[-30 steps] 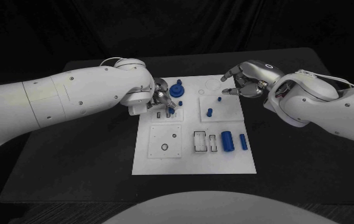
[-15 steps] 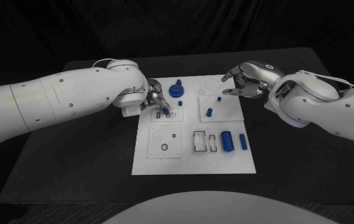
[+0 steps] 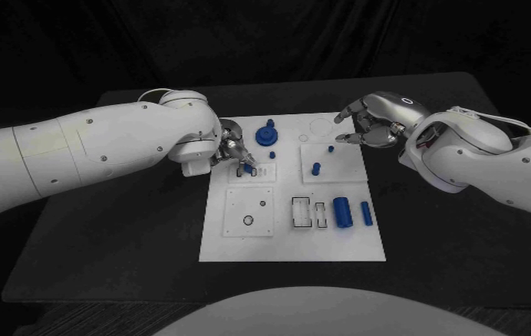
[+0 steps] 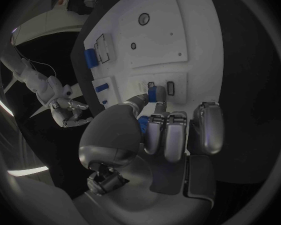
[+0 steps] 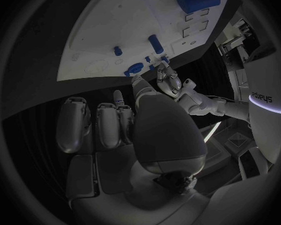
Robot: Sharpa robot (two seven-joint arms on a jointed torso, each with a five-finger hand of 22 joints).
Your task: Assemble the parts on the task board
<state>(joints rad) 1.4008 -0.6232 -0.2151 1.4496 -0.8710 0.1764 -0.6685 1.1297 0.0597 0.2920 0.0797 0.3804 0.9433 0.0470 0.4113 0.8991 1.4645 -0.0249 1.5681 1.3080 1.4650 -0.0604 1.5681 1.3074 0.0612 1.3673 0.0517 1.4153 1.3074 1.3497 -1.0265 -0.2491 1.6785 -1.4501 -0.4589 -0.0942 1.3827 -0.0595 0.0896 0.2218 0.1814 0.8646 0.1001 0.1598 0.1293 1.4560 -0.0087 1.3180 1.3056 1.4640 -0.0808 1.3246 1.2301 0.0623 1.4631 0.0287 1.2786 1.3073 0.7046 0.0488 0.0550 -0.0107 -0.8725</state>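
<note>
Centre of the head view: the left hand (image 3: pixel 235 154) pinched a small blue part (image 4: pixel 157 93) over a slot in the board (image 3: pixel 290 245), apparently to seat it. The right hand (image 3: pixel 373 123) hovered empty at the board's upper right, fingers loosely curled.

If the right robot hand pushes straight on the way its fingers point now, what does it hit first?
Probably the task board: the right robot hand hovers over its far right corner, fingers toward the board, nearest the small blue peg. Depth is unclear.
</note>
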